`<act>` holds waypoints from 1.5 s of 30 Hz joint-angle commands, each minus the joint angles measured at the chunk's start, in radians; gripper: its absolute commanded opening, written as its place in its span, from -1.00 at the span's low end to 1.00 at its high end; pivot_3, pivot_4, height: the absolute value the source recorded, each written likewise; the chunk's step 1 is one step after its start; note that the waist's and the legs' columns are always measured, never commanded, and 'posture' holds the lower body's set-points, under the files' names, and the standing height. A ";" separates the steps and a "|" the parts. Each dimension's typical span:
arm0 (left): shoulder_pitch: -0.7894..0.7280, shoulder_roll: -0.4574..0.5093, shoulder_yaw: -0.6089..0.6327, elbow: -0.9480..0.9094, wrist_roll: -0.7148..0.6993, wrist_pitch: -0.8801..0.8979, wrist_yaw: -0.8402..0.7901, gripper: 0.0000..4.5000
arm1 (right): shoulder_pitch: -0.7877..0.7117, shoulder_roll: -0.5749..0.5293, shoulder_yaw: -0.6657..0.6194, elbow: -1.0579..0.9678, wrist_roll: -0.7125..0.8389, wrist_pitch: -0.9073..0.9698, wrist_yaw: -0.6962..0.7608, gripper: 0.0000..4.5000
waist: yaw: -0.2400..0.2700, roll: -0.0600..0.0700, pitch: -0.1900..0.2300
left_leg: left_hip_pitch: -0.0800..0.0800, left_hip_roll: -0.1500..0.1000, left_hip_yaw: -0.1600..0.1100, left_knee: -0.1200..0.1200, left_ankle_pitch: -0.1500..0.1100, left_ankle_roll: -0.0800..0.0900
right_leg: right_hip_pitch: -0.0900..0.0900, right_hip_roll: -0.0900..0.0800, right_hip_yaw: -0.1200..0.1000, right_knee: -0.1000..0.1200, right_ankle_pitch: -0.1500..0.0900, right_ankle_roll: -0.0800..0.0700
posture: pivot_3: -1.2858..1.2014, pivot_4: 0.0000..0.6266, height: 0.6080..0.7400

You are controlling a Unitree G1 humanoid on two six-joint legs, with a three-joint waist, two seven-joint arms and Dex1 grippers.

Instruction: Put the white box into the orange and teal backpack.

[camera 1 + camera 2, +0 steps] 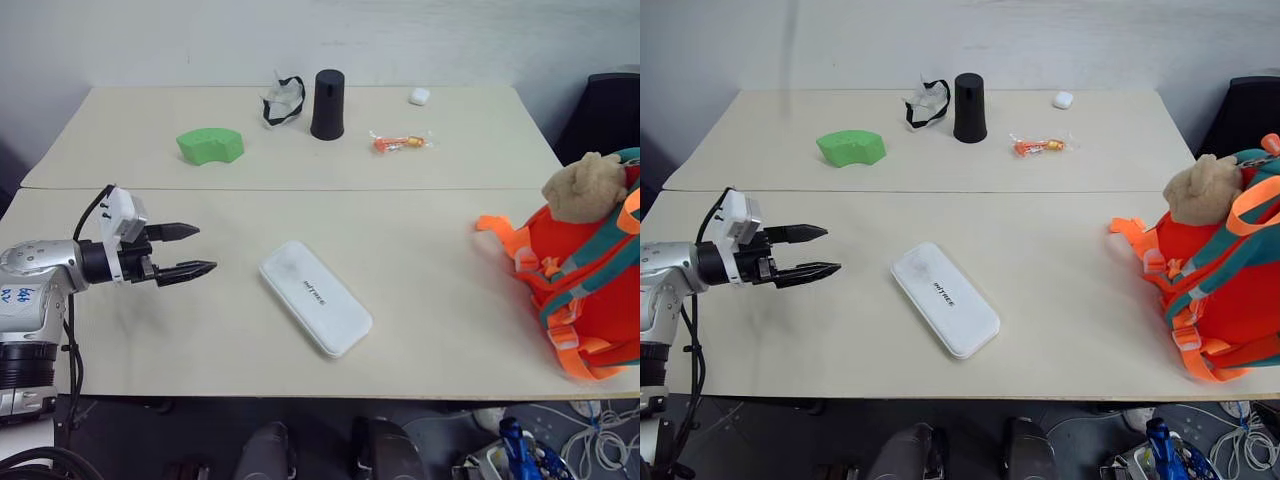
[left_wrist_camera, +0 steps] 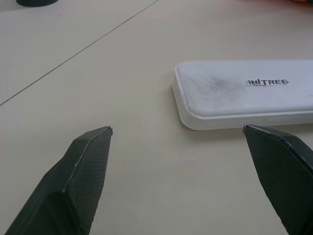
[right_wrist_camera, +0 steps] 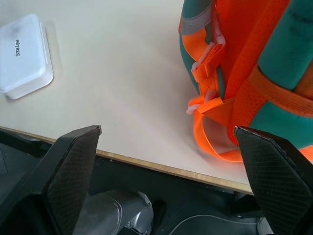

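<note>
The long flat white box (image 1: pixel 315 297) lies flat and at a slant on the near table, near its middle; the wrist views show it too (image 2: pixel 244 93) (image 3: pixel 22 51). To its left my left gripper (image 1: pixel 198 250) hovers open, its black fingers (image 2: pixel 85 171) pointing at the box's near end with a gap of bare table between. The orange and teal backpack (image 1: pixel 590 290) stands at the right edge with a tan plush toy (image 1: pixel 585 187) on top. My right gripper (image 3: pixel 168 134) is open and empty beside the backpack's (image 3: pixel 244 63) orange straps, by the table's front edge.
On the far table stand a green curved block (image 1: pixel 210 146), a black cylinder (image 1: pixel 327 104), a crumpled clear wrapper with a black band (image 1: pixel 282 100), an orange item in a clear packet (image 1: pixel 400 142) and a tiny white case (image 1: pixel 419 96). A seam (image 1: pixel 300 188) joins the two tables.
</note>
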 commanded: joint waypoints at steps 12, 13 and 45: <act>-0.007 0.009 -0.010 -0.006 0.015 0.011 0.026 1.00 | 0.007 0.033 -0.018 -0.059 0.008 -0.001 -0.037 0.98 | 0.003 0.000 0.000 | 0.000 0.000 0.000 0.000 0.001 0.001 | 0.000 0.001 0.000 0.000 0.000 0.000 | 0.03 -0.52 1.00; -0.009 0.008 -0.011 -0.004 0.016 0.010 0.026 1.00 | 0.008 0.034 -0.018 -0.060 0.010 0.000 -0.037 0.98 | 0.003 0.000 0.000 | 0.000 0.000 0.000 0.000 0.001 0.001 | 0.000 0.001 0.000 0.000 0.000 0.000 | 0.03 -0.52 1.00; -0.514 -0.258 -0.371 0.682 0.440 -0.566 -0.065 -0.98 | -0.931 -0.179 1.359 -0.056 -0.604 -0.155 -0.094 -1.00 | 0.001 -0.014 0.002 | -0.009 -0.005 0.005 0.021 0.004 0.012 | -0.001 0.005 -0.008 0.004 0.006 0.011 | 0.03 -0.52 1.00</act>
